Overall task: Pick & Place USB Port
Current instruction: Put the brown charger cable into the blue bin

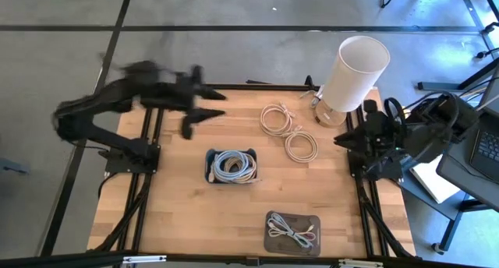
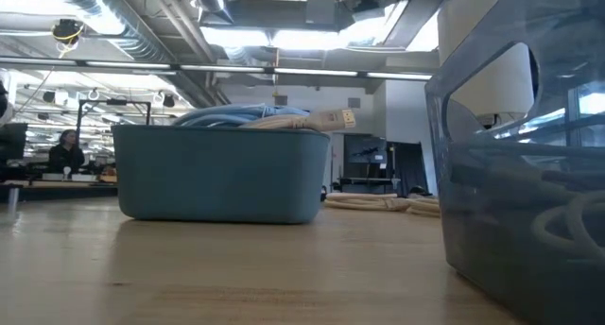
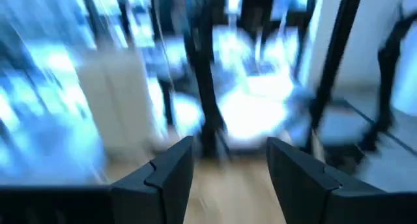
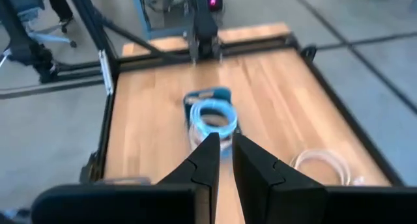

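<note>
A blue bin (image 1: 209,165) in the middle of the wooden table holds coiled light-blue and white cables (image 1: 232,167); in the low view a beige USB plug (image 2: 342,119) sticks out over the bin's rim (image 2: 222,169). Two beige cable coils (image 1: 274,117) (image 1: 300,146) lie flat on the table behind the bin. A grey tray (image 1: 271,235) near the front edge holds another cable. My left gripper (image 1: 204,104) (image 3: 228,149) hangs open and empty, high over the far left of the table. My right gripper (image 1: 341,139) (image 4: 225,146) is shut and empty at the right edge.
A white lamp-like cylinder (image 1: 352,72) stands at the far right corner, close to my right arm. Black frame rails (image 1: 148,182) run along the table's left and right sides. Bare wood lies between the bin and the tray.
</note>
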You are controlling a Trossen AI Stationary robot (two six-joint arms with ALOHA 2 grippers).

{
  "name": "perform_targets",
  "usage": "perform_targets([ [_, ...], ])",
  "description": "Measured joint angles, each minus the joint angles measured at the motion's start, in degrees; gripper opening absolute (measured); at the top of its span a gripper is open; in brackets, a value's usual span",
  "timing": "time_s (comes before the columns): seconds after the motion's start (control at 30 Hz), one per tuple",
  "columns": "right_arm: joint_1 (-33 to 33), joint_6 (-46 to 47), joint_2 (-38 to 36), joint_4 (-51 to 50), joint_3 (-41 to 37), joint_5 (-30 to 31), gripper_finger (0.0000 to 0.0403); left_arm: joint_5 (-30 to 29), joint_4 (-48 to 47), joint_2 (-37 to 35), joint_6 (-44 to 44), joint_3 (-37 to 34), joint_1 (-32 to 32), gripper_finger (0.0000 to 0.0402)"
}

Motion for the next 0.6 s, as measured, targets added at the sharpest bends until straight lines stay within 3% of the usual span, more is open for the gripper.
perform_targets([
  [0.13,3.15,5.15,-0.54,-4.57,0.00,0.43,0.0046,-14.83,3.75,-5.94,6.83,0.05,-10.83,0.0184],
  [0.27,5.81,7.12,-0.98,-6.40,0.00,0.55,0.0046,-25.38,-1.05,-7.39,4.80,-0.01,-18.17,0.0184],
  [0.4,8.66,7.58,-2.11,-6.37,0.00,0.57,0.0046,-33.18,-2.39,-6.77,0.42,-3.34,-22.72,0.0184],
  [0.6,10.81,11.73,-3.94,-6.37,0.00,0.60,0.0046,-41.21,5.14,-8.23,-1.75,-13.27,-24.43,0.0184],
])
